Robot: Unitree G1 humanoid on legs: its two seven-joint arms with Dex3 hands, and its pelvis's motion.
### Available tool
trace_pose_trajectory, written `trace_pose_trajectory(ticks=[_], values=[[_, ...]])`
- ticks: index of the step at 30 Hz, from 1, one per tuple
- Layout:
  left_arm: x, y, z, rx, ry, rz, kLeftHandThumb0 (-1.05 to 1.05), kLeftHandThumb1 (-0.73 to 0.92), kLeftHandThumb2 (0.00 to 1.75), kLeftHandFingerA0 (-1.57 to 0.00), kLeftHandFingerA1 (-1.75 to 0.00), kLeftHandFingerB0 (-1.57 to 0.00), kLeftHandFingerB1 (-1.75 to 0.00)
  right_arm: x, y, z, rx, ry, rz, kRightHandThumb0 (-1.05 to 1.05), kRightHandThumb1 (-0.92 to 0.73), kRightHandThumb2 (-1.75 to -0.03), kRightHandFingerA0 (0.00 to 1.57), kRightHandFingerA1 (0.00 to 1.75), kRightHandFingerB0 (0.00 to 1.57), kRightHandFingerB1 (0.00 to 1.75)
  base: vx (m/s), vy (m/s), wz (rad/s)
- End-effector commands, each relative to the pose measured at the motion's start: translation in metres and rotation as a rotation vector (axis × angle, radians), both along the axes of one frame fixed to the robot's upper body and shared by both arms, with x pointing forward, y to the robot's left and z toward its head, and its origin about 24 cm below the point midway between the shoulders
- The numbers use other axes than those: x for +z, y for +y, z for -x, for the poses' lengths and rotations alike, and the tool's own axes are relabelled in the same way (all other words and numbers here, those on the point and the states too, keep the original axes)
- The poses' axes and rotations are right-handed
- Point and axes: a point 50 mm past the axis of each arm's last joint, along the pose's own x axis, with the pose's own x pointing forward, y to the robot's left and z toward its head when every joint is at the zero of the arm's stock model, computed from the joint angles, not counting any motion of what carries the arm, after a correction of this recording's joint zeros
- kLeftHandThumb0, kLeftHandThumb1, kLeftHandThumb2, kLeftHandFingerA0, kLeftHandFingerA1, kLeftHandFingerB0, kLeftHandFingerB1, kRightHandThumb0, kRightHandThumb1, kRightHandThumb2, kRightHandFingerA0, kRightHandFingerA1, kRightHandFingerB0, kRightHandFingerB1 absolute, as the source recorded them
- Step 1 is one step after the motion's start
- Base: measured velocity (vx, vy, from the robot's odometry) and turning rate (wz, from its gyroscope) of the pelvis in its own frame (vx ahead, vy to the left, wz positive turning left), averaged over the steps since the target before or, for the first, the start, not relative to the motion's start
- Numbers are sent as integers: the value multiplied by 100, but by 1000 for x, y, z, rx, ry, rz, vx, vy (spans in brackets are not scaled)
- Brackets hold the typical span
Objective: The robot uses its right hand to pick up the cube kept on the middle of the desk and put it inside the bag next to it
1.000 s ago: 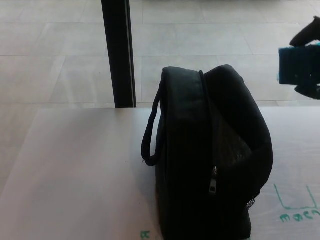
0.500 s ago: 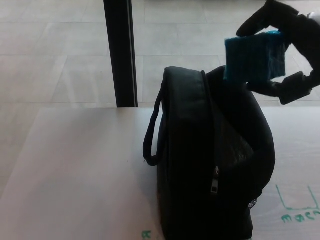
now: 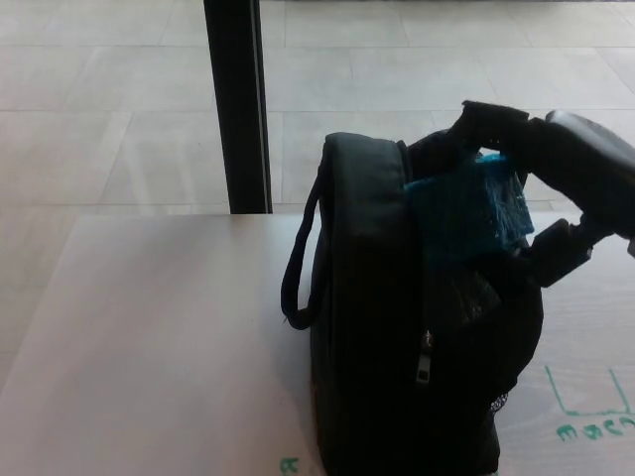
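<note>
Fingers (image 3: 496,124) of right hand (image 3: 556,169) clamped on blue cube (image 3: 464,210), held at the open mouth of black bag (image 3: 397,347) on desk (image 3: 149,337); placing step: next, lower inside and release

Scene is reading strongly backlit: the pale floor (image 3: 119,109) and the desk (image 3: 149,337) are glowing bright, nearly washing out. The black bag (image 3: 397,377) is sinking into flat silhouette, losing almost all surface detail. The right hand (image 3: 556,188) is also showing underexposed and slightly soft. The blue cube (image 3: 461,213) is blurring at its edges. The dark post (image 3: 236,99) is staying crisp. No glare spots showing.
</note>
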Motion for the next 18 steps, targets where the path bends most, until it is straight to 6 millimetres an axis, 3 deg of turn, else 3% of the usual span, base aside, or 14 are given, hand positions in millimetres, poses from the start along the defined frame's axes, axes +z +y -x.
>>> trace_pose_trajectory(ticks=[1, 4, 5, 7, 8, 10, 11, 12, 13, 14, 15, 16, 17, 18], values=[[3, 5, 2, 5, -3, -17, -73, 66, 89, -17, -54, -9, -45, -7, -2, 5, 49, 42, 39, -12, -51, -110, 87, 175, 77, 157, 0, 0, 0], [4, 6, 0, 0, -4, -24, -72, 66, 90, -17, -54, -8, -44, -12, 0, 6, 34, 58, 82, -15, -53, -104, 86, 173, 75, 146, 0, 0, 0], [5, 5, 0, 3, -9, -17, -39, 54, 111, -3, -52, 0, -50, -13, 1, 6, 35, 62, 74, -15, -55, -103, 87, 163, 79, 129, 0, 0, 0], [6, 5, 0, 7, -18, -9, -39, 54, 111, -3, -52, 0, -50, -15, 3, 7, 36, 68, 63, -15, -55, -103, 87, 163, 79, 129, 0, 0, 0], [7, 5, -1, -3, -17, -6, -39, 53, 110, -3, -52, 0, -50, -17, 5, 7, 38, 80, 52, -18, -67, -88, 82, 158, 76, 87, 0, 0, 0], [7, 5, -2, -16, -9, -20, -39, 52, 110, -3, -52, 0, -50, -18, 10, 7, 52, 82, 39, -31, -72, -61, 82, 155, 57, 55, 0, 0, 0], [7, 4, -2, -14, -7, -29, -73, 67, 90, -18, -55, -10, -45, -17, 14, 7, 54, 86, 47, -43, -65, -60, 74, 117, 32, 37, 0, 0, 0], [7, 4, -2, -22, -3, -32, -75, 67, 91, -17, -55, -9, -45, -17, 19, 8, 62, 80, 93, -56, -55, -85, 58, 90, 12, 47, 0, 0, 0], [7, 4, -2, -30, 0, -33, -75, 67, 91, -17, -55, -9, -45, -17, 20, 8, 64, 75, 109, -56, -55, -85, 58, 90, 12, 47, 0, 0, 0], [7, 4, -2, -25, 4, -21, -38, 55, 112, -3, -52, 0, -50, -17, 21, 9, 61, 56, 144, -63, -53, -84, 38, 76, 4, 41, 0, 0, 0], [7, 4, -2, -24, 7, -16, -38, 55, 112, -3, -52, 0, -50, -17, 21, 9, 59, 49, 160, -63, -53, -84, 38, 76, 4, 41, 0, 0, 0], [6, 4, -1, 2, 0, 3, -38, 55, 111, -3, -52, 0, -50, -14, 24, 10, 46, 20, 215, -76, -47, -87, 1, 34, 0, 17, 0, 0, 0], [6, 4, -1, 8, -1, 6, -38, 55, 111, -3, -52, 0, -50, -10, 27, 11, 34, 5, 255, -94, -54, -86, 0, 9, 0, 2, 0, 0, 0], [6, 4, -1, 8, -4, 7, -38, 55, 111, -3, -52, 0, -50, -8, 27, 11, 30, -2, 265, -90, -51, -88, 0, 15, 0, 7, 0, 0, 0]])
